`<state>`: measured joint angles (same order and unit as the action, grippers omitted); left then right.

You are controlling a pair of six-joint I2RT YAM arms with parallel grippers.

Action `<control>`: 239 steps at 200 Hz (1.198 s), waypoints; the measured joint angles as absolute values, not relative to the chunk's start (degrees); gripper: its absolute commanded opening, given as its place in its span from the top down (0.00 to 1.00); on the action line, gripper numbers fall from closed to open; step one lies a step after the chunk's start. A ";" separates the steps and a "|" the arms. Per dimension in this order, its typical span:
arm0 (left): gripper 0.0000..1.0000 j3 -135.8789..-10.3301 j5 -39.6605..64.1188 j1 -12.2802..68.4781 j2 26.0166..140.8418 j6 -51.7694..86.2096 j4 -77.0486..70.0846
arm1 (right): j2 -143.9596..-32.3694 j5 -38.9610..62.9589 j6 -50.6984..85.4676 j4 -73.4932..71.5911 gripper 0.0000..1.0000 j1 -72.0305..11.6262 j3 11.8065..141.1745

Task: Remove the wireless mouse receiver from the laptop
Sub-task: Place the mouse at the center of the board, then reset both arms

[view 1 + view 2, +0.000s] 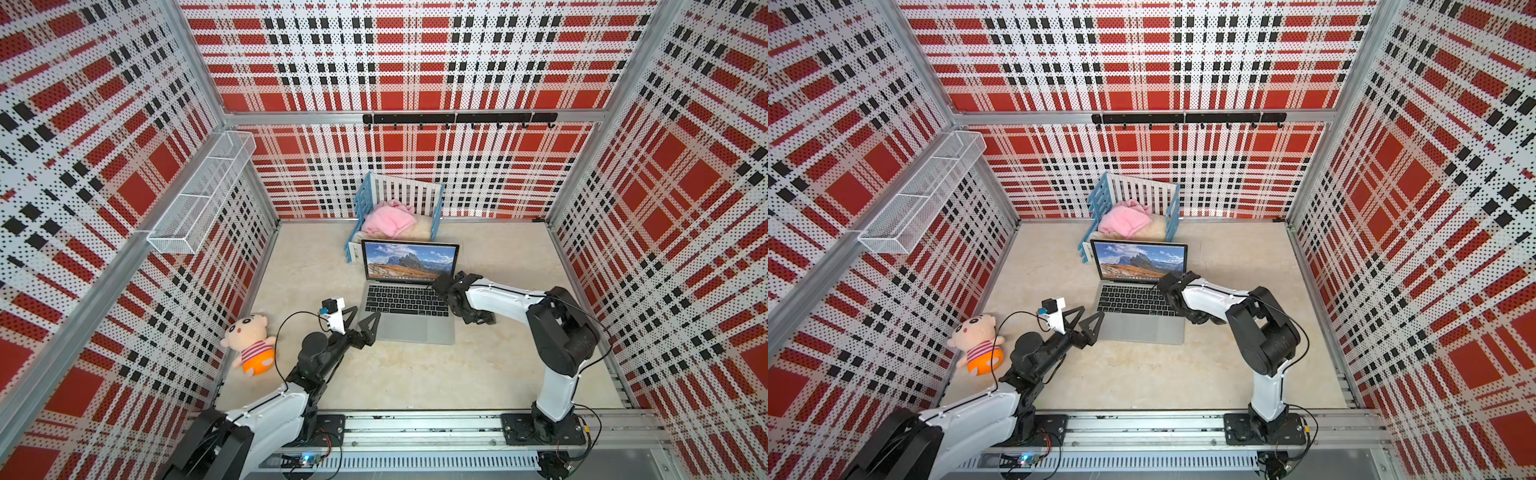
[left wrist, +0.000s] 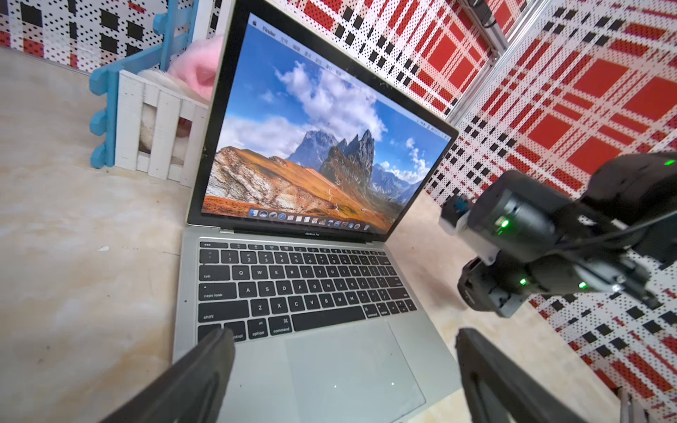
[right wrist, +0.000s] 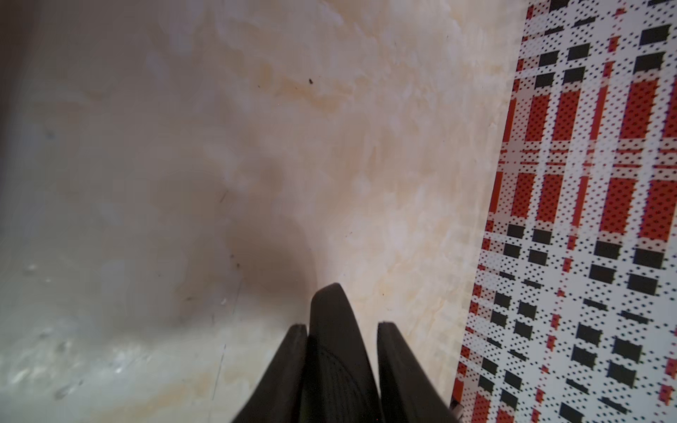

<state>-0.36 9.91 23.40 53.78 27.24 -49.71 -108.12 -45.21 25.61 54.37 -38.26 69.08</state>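
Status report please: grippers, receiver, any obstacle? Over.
Left gripper open, at laptop front corner. Right gripper beside laptop, black rounded object between fingers, grip unclear. Receiver not seen. Nothing seen blocking.

The walls (image 1: 415, 62) carry a plaid of red squares, white bands and small black blocks, dotted all over with holes. The table (image 1: 436, 374) is pale cream, marbled with faint tan. The laptop (image 1: 409, 328) is silver-grey with black keys; its screen shows a blue sky, white clouds and orange-brown slopes under grey peaks. At the table's back edge, a crib (image 1: 397, 195) – blue ends, white slats – holds a pink blanket (image 1: 388, 220). Near the left edge lies a doll (image 1: 249, 340) – peach face, red-and-white striped top, orange shorts. A white wire basket (image 1: 203, 191) and a black hook rail (image 1: 459, 118) hang on the walls.
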 measured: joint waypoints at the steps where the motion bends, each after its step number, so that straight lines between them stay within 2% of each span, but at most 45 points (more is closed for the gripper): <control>1: 0.01 -0.36 9.89 23.29 53.49 27.27 -49.52 | -108.44 -45.28 25.65 54.33 0.52 -38.35 69.10; 36: 0.01 -0.36 10.11 21.67 48.58 28.64 -45.63 | -111.35 -44.38 25.52 52.56 0.25 -40.18 68.77; 56: 0.01 -0.36 10.11 20.62 48.40 29.39 -44.23 | -110.04 -42.26 24.95 50.17 0.20 -40.45 67.88; 93: 0.01 -0.93 10.31 19.94 49.43 29.82 -42.00 | -103.31 -33.69 24.10 43.16 0.19 -39.72 62.89; 112: 0.01 -2.35 9.98 19.31 49.54 29.78 -40.45 | -96.90 -27.83 23.68 39.27 0.19 -36.47 58.89; 151: 0.00 -5.89 6.68 16.95 50.04 30.41 -38.28 | -78.59 -15.00 23.31 28.95 0.19 -18.09 50.28; 180: 0.00 -6.13 2.37 14.63 50.39 30.65 -37.50 | -70.54 -7.62 21.06 14.83 0.19 -5.52 42.68; 206: 0.00 -7.09 -2.17 12.21 50.37 28.53 -36.77 | -69.71 -5.54 15.79 -0.51 0.19 -0.95 34.39; 239: 0.01 -10.48 -6.33 9.04 50.74 25.26 -36.95 | -77.54 -5.34 9.58 -18.48 0.20 -0.54 28.84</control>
